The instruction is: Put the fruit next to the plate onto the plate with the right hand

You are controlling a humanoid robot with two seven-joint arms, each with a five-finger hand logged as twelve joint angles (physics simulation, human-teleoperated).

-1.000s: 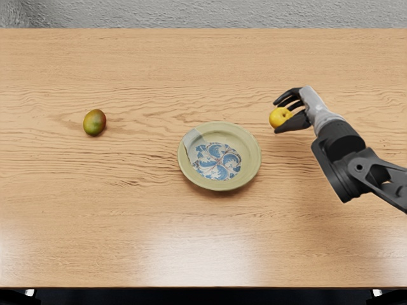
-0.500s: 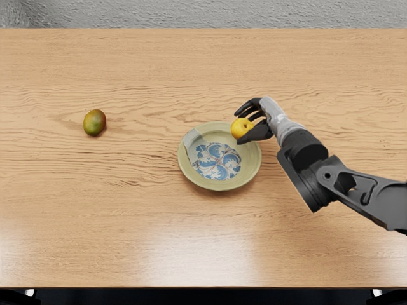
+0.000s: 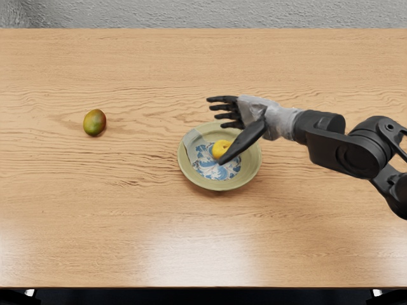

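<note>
A small yellow fruit [image 3: 220, 149] lies on the green plate [image 3: 250, 166] with the blue pattern, near the plate's middle. My right hand [image 3: 233, 124] hovers over the plate's far right part with its fingers spread, holding nothing. Its thumb [image 3: 241, 141] reaches down beside the fruit; whether it touches the fruit I cannot tell. The right arm [image 3: 337, 143] comes in from the right edge. No left arm shows.
A green and red mango [image 3: 94, 122] lies on the wooden table [image 3: 127, 210] far to the left of the plate. A grey wall runs along the table's far edge.
The right hand carried the yellow fruit leftwards from beside the plate to over it, then spread its fingers. The fruit now rests on the plate.
</note>
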